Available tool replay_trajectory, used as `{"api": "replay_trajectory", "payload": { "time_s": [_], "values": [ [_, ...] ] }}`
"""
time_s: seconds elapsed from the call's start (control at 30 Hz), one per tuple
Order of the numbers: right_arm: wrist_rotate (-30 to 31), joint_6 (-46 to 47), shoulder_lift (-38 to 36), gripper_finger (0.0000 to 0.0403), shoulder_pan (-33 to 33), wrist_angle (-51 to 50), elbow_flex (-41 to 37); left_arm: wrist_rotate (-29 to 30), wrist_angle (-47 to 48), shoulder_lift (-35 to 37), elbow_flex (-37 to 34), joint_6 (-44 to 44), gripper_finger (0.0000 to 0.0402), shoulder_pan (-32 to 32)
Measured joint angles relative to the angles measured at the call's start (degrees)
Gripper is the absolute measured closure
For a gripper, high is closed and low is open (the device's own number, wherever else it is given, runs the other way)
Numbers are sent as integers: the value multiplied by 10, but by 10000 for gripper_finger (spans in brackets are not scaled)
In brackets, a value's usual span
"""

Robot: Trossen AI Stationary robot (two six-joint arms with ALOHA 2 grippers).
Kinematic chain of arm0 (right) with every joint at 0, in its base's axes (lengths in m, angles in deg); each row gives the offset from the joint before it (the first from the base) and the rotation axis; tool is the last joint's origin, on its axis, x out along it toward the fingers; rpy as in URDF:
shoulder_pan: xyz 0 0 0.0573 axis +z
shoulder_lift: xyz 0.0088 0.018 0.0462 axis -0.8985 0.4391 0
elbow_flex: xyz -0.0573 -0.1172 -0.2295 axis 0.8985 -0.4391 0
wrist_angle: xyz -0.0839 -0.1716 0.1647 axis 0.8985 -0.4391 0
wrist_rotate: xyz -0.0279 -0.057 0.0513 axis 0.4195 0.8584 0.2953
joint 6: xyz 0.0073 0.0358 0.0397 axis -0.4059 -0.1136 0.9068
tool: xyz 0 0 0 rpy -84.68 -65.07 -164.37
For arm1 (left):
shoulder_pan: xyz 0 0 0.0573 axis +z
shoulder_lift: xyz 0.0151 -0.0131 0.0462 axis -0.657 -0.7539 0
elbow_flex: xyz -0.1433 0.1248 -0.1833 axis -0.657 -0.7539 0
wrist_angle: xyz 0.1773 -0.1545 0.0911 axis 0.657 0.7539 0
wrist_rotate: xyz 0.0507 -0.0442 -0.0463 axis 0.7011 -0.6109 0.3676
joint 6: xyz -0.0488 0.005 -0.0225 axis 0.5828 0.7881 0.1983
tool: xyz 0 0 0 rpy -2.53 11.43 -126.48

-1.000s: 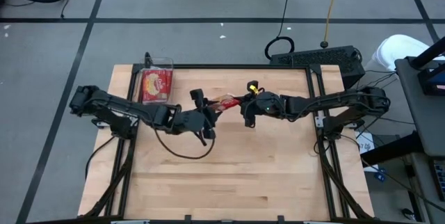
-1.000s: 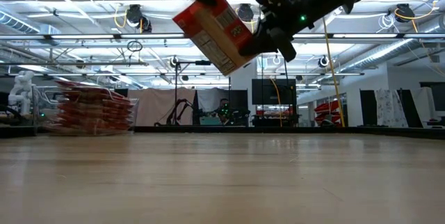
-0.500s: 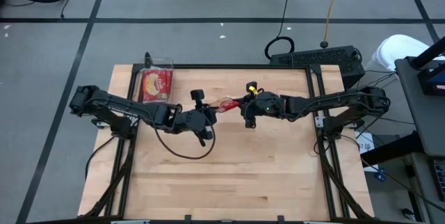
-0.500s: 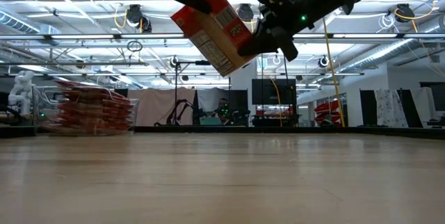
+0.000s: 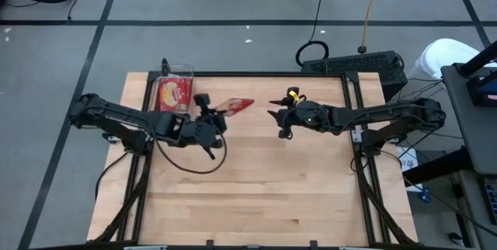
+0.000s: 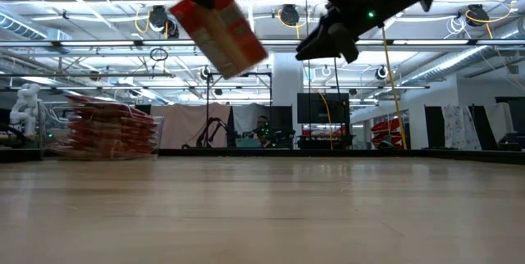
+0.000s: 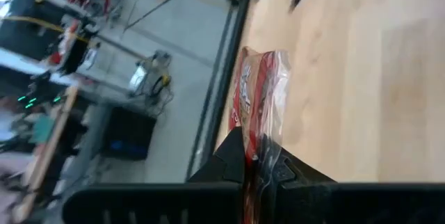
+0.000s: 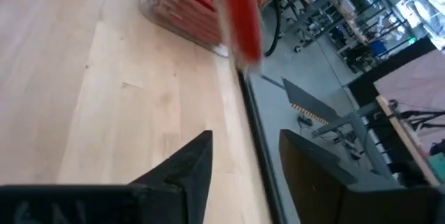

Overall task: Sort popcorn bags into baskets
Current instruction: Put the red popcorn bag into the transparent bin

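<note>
A red popcorn bag (image 5: 238,105) hangs in the air over the table's far middle, with my left gripper (image 5: 214,113) shut on it. In the low view the bag (image 6: 218,26) is tilted and high above the wood. My right gripper (image 5: 278,118) stands open to the bag's right, apart from it, with nothing between its fingers (image 8: 189,160). The clear basket (image 5: 175,89) stands at the far left corner with a stack of red bags (image 6: 107,129) in it. My left gripper pinches the bag's left end (image 7: 259,144) between its two fingers (image 7: 231,156). The fingers come roughly level from the table's left. The bag sticks out past them toward the right, lifted clear of the table and tilted.
Bare wood takes up the near half of the table (image 5: 256,196). A black cable (image 5: 194,168) loops below my left arm. Black frame rails (image 5: 353,126) run along the table's sides, and a black box (image 5: 353,65) sits beyond the far right corner.
The bag has passed from my right gripper to my left. My right gripper has let go and drawn back a little toward the right edge. My left gripper has carried the bag toward the left, nearer the basket, still clear of the table.
</note>
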Motion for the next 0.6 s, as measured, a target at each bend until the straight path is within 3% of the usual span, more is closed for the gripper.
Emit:
{"api": "replay_trajectory", "payload": {
  "time_s": [0.1, 0.23, 0.47, 0.6],
  "values": [
    [-10, 20, -25, 240, 0, 0, -27, 45, 52, 21, 1, 7, 396, 4],
    [-70, 43, -48, 246, 0, 22, -67, 97, 140, 42, 0, 49, 397, 16],
    [-147, 62, -66, 259, 4, 126, -140, 120, 329, 53, 0, 174, 395, 40],
    [-152, 84, -68, 259, 6, 160, -166, 123, 440, 54, 0, 262, 396, 61]
  ]
}}
